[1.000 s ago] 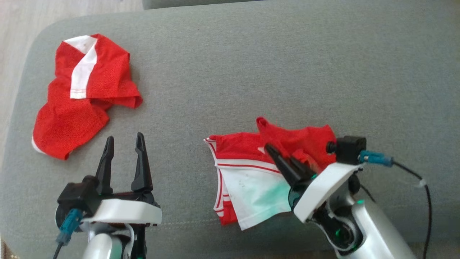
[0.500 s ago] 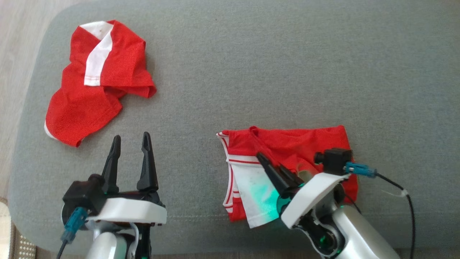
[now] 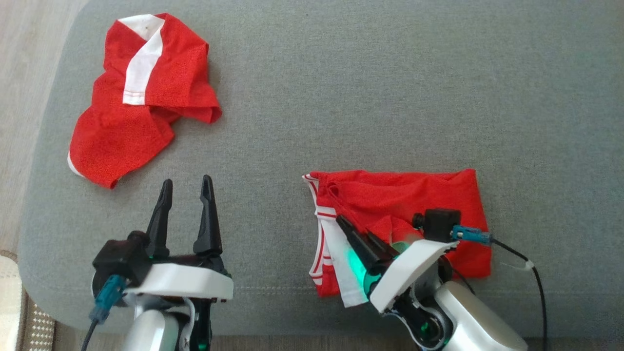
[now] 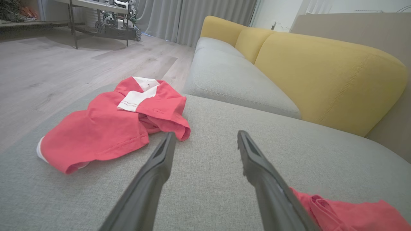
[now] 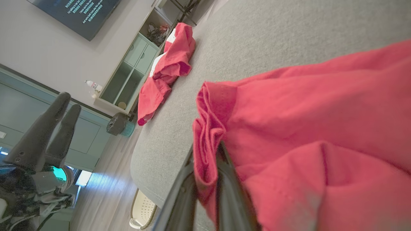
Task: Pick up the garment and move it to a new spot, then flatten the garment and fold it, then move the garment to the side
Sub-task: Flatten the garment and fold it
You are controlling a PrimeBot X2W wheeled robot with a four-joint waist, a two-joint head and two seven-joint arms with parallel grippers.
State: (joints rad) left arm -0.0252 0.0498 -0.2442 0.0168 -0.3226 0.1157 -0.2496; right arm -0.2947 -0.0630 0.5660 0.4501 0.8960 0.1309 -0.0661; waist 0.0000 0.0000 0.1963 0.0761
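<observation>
The garment (image 3: 399, 200) is red with white, red-striped trim and lies folded on the grey cushion (image 3: 341, 97) at the front right. My right gripper (image 3: 353, 228) reaches over its front left part and is shut on a bunched red fold; in the right wrist view the gripper (image 5: 207, 150) pinches that fold of the garment (image 5: 305, 128). My left gripper (image 3: 186, 181) is open and holds nothing, standing over bare cushion to the garment's left. In the left wrist view the gripper (image 4: 206, 134) points across the cushion, and a corner of the garment (image 4: 346, 215) shows at the lower right.
A second red and white garment (image 3: 141, 97) lies crumpled at the cushion's far left corner, also seen as a heap (image 4: 106, 128) ahead of my left fingers. The wooden floor (image 3: 19, 48) drops off at the left. Yellow backrests (image 4: 321, 73) rise behind another seat cushion.
The head view has shifted. The garment's red layer now lies wider and flatter, covering most of the white panel. My right gripper stays shut on its fold. The left gripper stays open.
</observation>
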